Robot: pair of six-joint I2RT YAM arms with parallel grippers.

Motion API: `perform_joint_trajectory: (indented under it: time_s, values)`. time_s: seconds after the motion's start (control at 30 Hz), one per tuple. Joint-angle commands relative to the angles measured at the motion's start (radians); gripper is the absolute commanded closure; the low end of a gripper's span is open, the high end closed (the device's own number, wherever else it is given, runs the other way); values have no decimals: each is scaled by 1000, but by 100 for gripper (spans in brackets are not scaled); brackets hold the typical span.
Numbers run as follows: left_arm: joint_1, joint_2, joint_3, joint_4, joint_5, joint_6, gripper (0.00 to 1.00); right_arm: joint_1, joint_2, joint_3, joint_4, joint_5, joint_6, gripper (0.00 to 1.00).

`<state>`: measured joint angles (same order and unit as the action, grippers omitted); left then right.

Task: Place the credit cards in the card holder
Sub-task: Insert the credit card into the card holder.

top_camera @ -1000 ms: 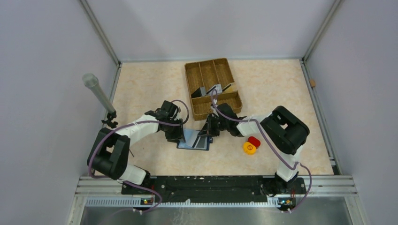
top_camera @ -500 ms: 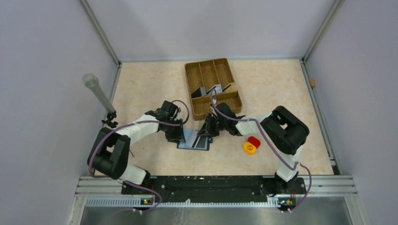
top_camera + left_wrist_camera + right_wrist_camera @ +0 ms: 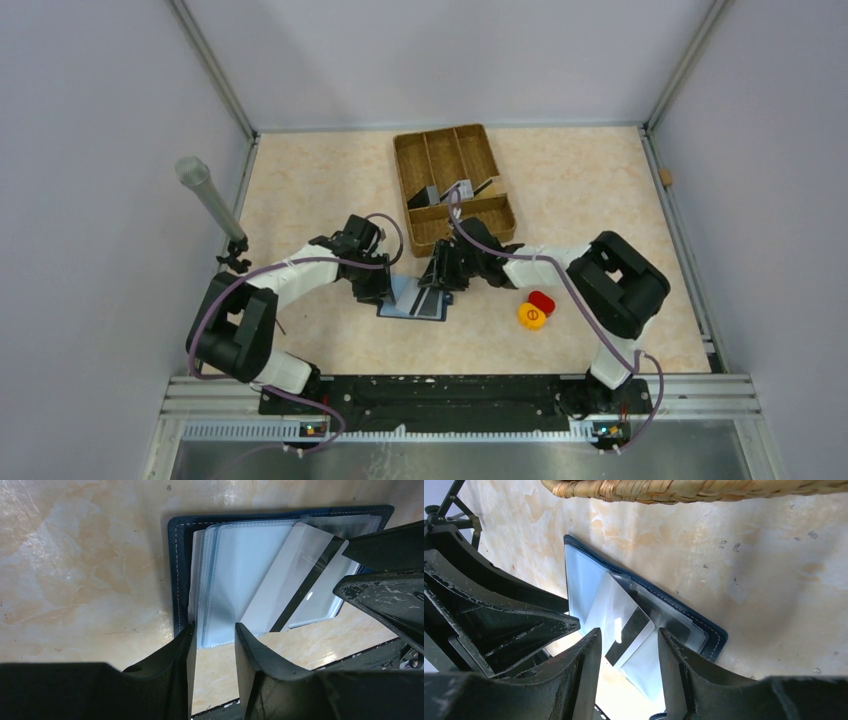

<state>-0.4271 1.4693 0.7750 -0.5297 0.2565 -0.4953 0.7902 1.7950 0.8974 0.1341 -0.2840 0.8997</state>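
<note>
Card (image 3: pixel 624 620) lies slantwise, half-sleeved in holder (image 3: pixel 710 631), just ahead of right gripper's (image 3: pixel 629 632) spread jaws; left gripper's (image 3: pixel 214 627) part-spread jaws rest on holder.

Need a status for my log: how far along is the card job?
Done: the card holder lies open on the table. In hand: one striped credit card sits partly in a clear sleeve, the open right pincer straddling it, the left pincer at the holder's edge. Left: pushing it home, plus the cards lying in the woven tray.
</note>
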Motion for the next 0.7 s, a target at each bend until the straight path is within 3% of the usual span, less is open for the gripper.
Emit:
perform_joint_trajectory:
  time_s: [0.0, 0.27, 0.67]
  values:
    - [-7, -23, 4, 14, 5, 11, 63, 21, -23, -28, -85, 73, -16, 54]
    - [-7, -15, 4, 50, -11, 9, 65, 47, 27, 11, -79, 78, -14, 64]
    - [-6, 4, 1, 77, -5, 4, 66, 81, 68, 97, -178, 164, -54, 67]
